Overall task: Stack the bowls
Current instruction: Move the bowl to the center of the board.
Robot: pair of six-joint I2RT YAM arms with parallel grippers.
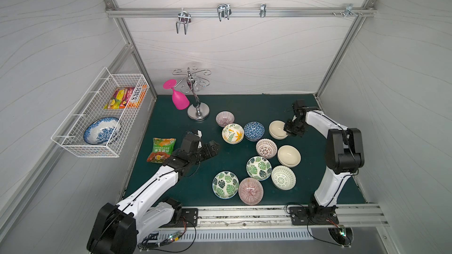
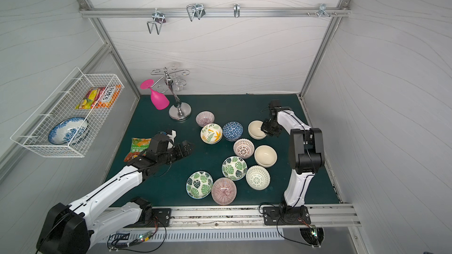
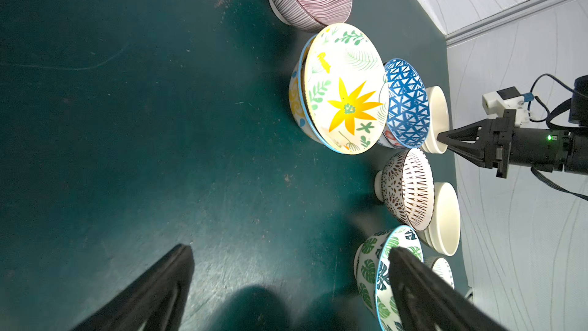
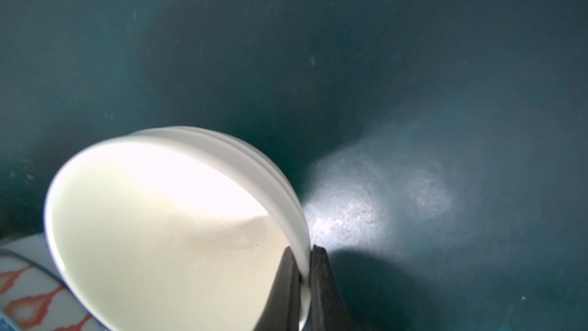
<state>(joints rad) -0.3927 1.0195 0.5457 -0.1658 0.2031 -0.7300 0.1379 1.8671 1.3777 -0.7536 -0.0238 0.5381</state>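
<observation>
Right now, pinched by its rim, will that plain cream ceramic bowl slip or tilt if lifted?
The plain cream ceramic bowl looks glossy, so it may slip in the right gripper. Pinched at one rim spot, it would probably tilt.

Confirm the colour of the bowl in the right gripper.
Plain cream bowl, clearest in the right wrist view.

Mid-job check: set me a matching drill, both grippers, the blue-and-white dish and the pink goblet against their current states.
1 right gripper
2 left gripper
3 blue-and-white dish
4 pink goblet

A in the wire basket
B open, empty
C hanging upside down from the glass rack
D shut on the rim of the far cream bowl

Pairs: 1-D, 2-B, 3-A, 4-C
</observation>
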